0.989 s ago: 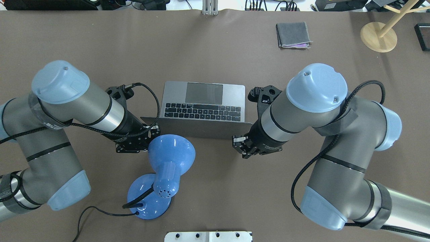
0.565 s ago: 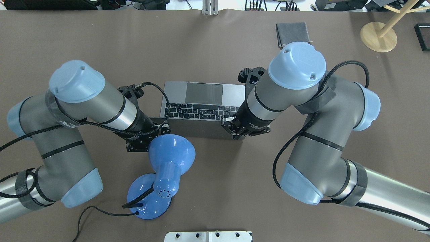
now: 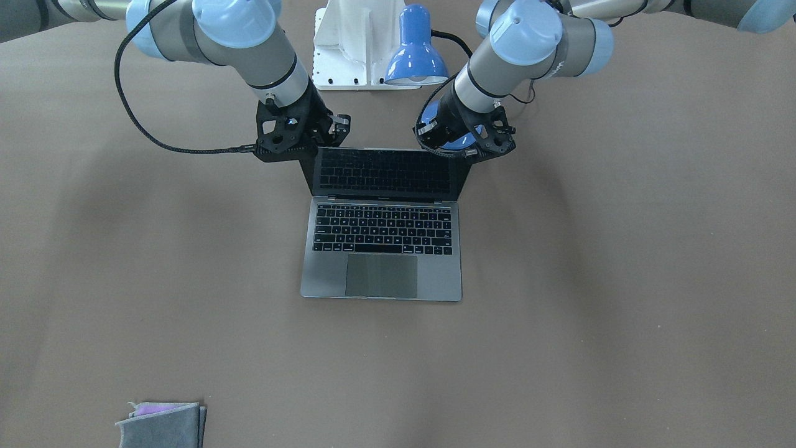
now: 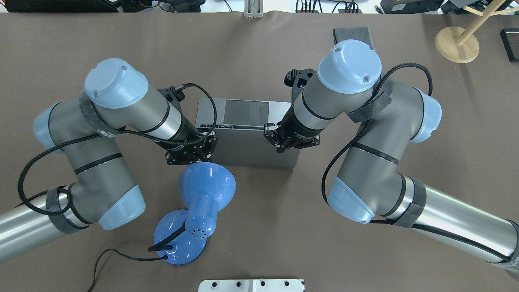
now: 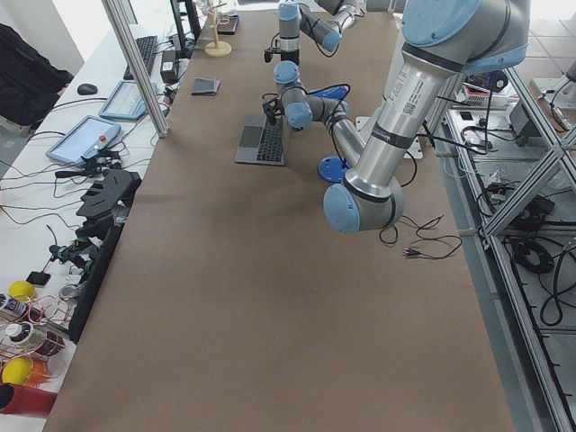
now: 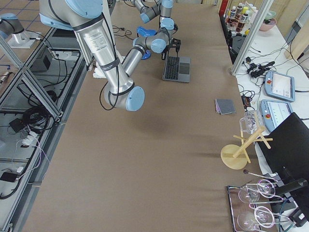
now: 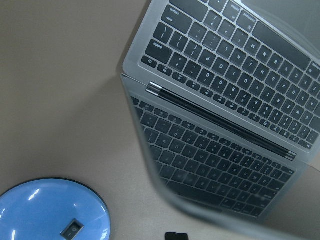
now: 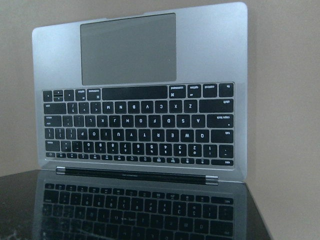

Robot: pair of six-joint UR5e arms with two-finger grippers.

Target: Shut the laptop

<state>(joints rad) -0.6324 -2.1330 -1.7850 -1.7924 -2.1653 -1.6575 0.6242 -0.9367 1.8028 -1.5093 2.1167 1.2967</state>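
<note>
The laptop (image 3: pixel 382 249) sits in the middle of the brown counter (image 3: pixel 622 280). Its base lies flat, with the trackpad toward the bottom of the front-facing frame, and its lid is raised, not shut. In the overhead frame the lid's grey back hides all but the trackpad and one thin strip of keys (the dark screen mirrors the keyboard in both wrist views).

The left jaws are at the lid's top corner on the right of the front-facing frame, and the right jaws are at the top corner on the left. The left pair is pressed together, but I cannot tell whether the right pair is spread or pressed together, because its tips are hidden behind the lid and the black wrist hardware.

A blue desk lamp (image 4: pixel 206 184) stands in the lower middle of the overhead frame, its shade just beside the left arm (image 4: pixel 134 117) and near the lid's back. A folded grey cloth (image 3: pixel 163 424) lies at the lower left of the front-facing frame, well apart from the laptop.
</note>
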